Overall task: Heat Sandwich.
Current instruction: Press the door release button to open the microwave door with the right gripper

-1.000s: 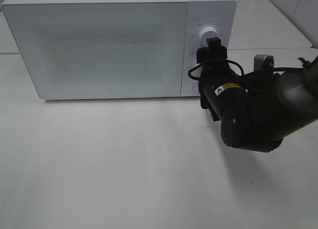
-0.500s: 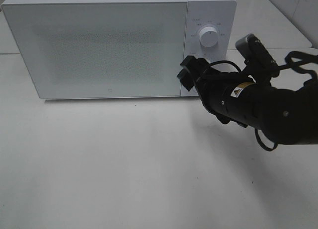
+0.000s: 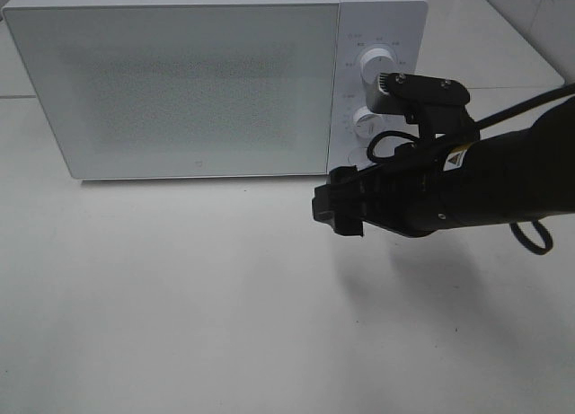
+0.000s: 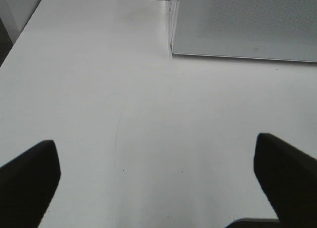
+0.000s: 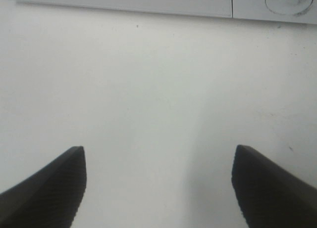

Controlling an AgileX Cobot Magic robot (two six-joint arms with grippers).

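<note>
A white microwave (image 3: 180, 82) stands at the back of the table with its door shut. Two round knobs (image 3: 375, 66) sit on its right panel. The sandwich is out of view. My right gripper (image 3: 334, 209) hangs over the table just in front of the microwave's lower right corner, away from the knobs. Its jaws are apart and empty in the right wrist view (image 5: 158, 188). My left gripper (image 4: 158, 183) is open and empty over bare table left of the microwave (image 4: 247, 25); it does not show in the exterior view.
The white tabletop (image 3: 180, 297) runs in front of the microwave. The right arm's black body (image 3: 485, 189) and its cable reach in from the right edge. The table's left edge (image 4: 20, 35) shows in the left wrist view.
My right gripper has come off the upper knob and swung down and to the left, in front of the microwave's lower right corner. The microwave door stays shut.
</note>
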